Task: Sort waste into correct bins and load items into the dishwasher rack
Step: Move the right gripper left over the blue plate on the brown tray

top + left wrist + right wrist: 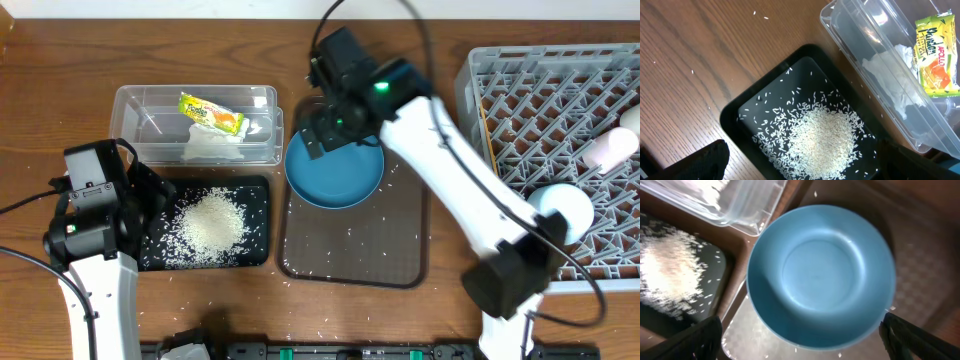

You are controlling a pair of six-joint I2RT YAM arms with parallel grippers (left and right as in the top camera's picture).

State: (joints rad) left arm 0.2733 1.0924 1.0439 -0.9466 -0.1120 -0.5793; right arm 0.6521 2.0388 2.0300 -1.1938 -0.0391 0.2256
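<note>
Since the rice point(822, 140) sits in the black tub point(735, 112) and the wrapper point(936, 55) and tissue point(890, 70) in the clear tub point(840, 30), I judge the waste sorted and the blue plate point(820, 275) next for the rack point(470, 75). The plate overhangs the brown tray point(400, 250) rim, near the clear tub. My right hand point(800, 330) hovers above it, spread wide, gripping nothing; whether it touches I can't tell. My left hand point(802, 155) hangs over the black tub, spread, empty. Fingertips are cut off at the frame edges. Stray grains dot the counter point(690, 60).

Snack wrapper point(936, 55) reads "APOLLO"; other print illegible
</note>
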